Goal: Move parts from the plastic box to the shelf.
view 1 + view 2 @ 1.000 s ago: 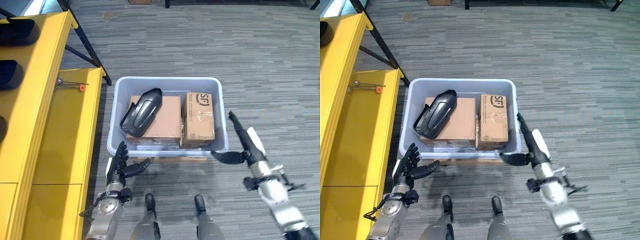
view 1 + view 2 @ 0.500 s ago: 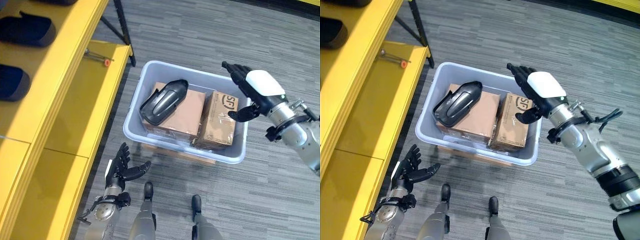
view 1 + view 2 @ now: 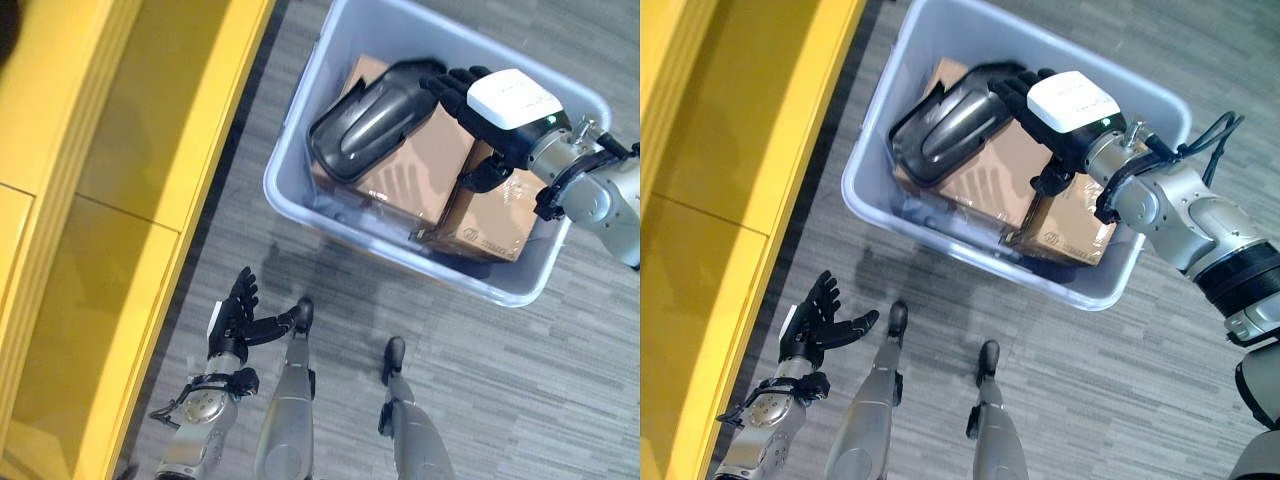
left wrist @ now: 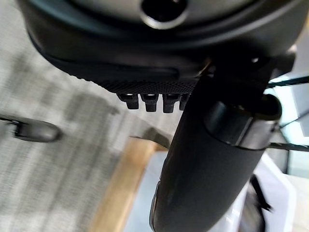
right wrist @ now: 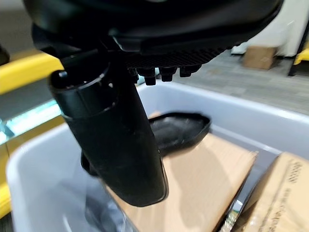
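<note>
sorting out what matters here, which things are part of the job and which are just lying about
Part of the job:
- black part
- plastic box
- yellow shelf
- right hand, open above the black part

Just lying about:
- large cardboard box
- small cardboard box
- left hand, idle, open

Two cardboard boxes (image 3: 415, 165), one black part (image 3: 365, 125)

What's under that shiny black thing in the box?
The black part lies on a big cardboard box, beside a smaller box. Whatever sits beneath the cardboard is hidden.
</note>
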